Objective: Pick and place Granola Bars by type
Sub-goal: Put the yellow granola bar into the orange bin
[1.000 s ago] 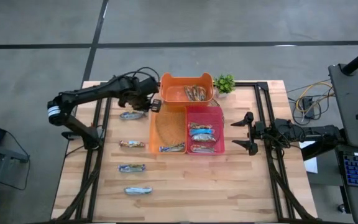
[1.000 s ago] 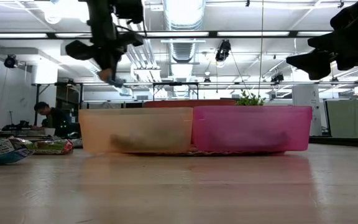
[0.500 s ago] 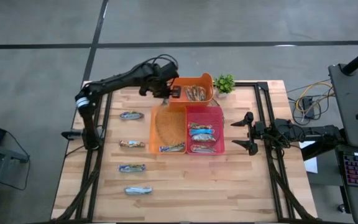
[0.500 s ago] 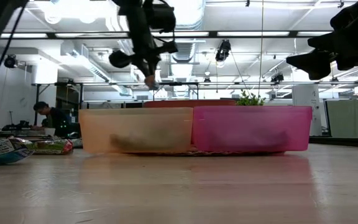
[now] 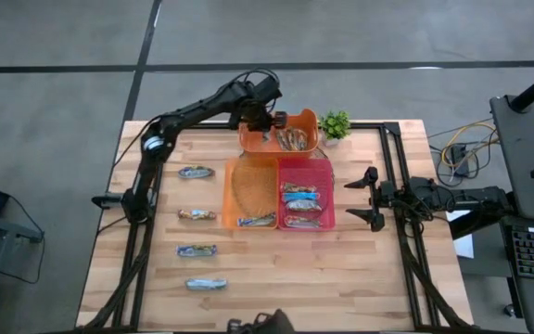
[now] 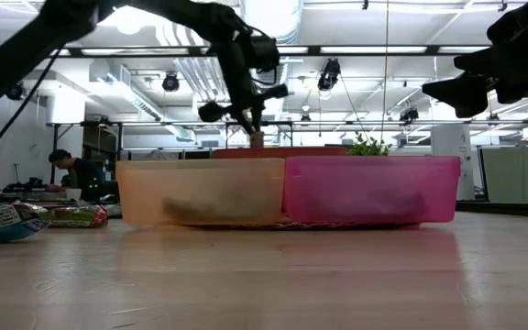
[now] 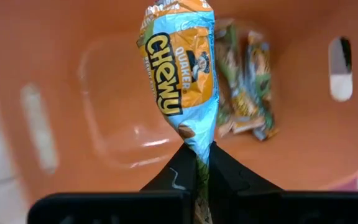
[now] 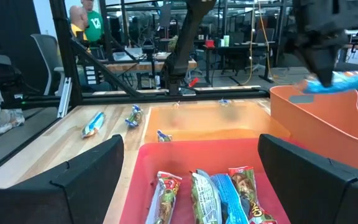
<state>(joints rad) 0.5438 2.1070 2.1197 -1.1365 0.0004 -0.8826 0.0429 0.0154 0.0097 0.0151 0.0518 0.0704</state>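
My left gripper (image 5: 269, 119) hovers over the dark orange bin (image 5: 248, 141) at the table's far edge, shut on a blue-and-orange granola bar (image 7: 179, 68). A few greenish-brown bars (image 7: 244, 87) lie on that bin's floor. Several blue-silver bars (image 5: 301, 199) lie in the pink bin (image 5: 329, 211), and one bar (image 5: 257, 221) lies in the pale orange bin (image 5: 229, 199). Several more bars (image 5: 197, 214) lie flat in a row on the table's left. My right gripper (image 5: 371, 199) waits open, right of the pink bin. My left gripper pinches the blue-and-orange bar by one crimped end (image 7: 199, 142) between its two fingers (image 7: 179, 171). The fingers point down into the dark orange bin. The bar is lifted clear and runs on beyond the fingertips toward the bin's floor (image 7: 123, 124).
A small green potted plant (image 5: 336, 122) stands just right of the dark orange bin. The three bins sit close together mid-table. Bare wood lies on the near side (image 5: 286, 274). Cables and a laptop are off the table's right edge.
My left arm has swung from above the bar row on the table's left toward the far edge and rightward, carrying the bar. It is now over the dark orange bin. The right arm has kept still.
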